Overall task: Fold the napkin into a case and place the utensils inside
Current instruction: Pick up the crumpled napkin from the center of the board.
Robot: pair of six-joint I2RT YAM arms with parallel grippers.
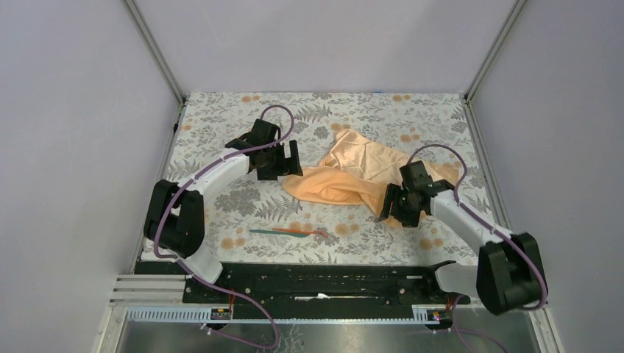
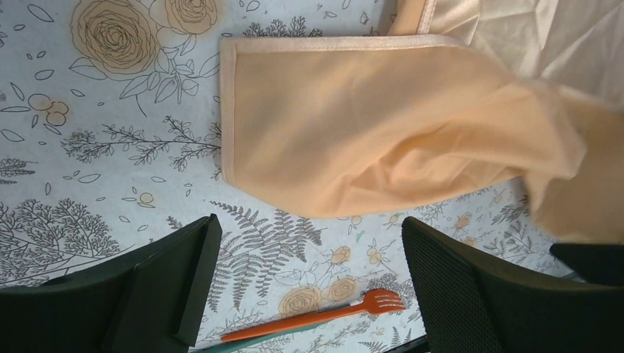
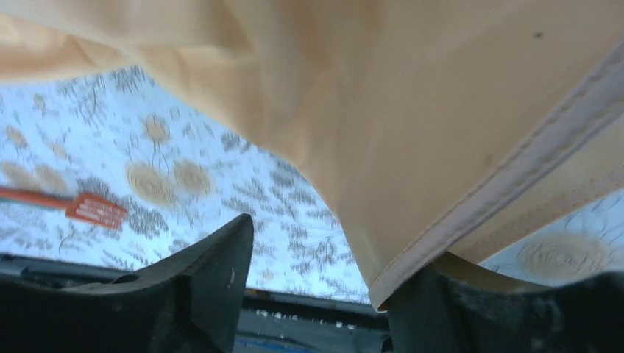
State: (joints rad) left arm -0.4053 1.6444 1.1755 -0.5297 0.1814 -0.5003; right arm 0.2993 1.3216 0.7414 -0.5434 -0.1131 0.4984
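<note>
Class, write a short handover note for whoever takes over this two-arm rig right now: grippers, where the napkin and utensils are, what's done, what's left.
Left gripper: open, empty, hovering by the napkin's left edge.
Right gripper: jaws apart, with the napkin's hemmed edge draped over one finger; no firm grip visible.
Napkin: rumpled and loosely bunched on the tablecloth between the two arms, not flat.
Utensils: one teal, one orange, side by side on the tablecloth nearer the arm bases, clear of the napkin.
Done: no case formed yet.
Left: flatten and fold the napkin into a case, then slip both utensils in.
</note>
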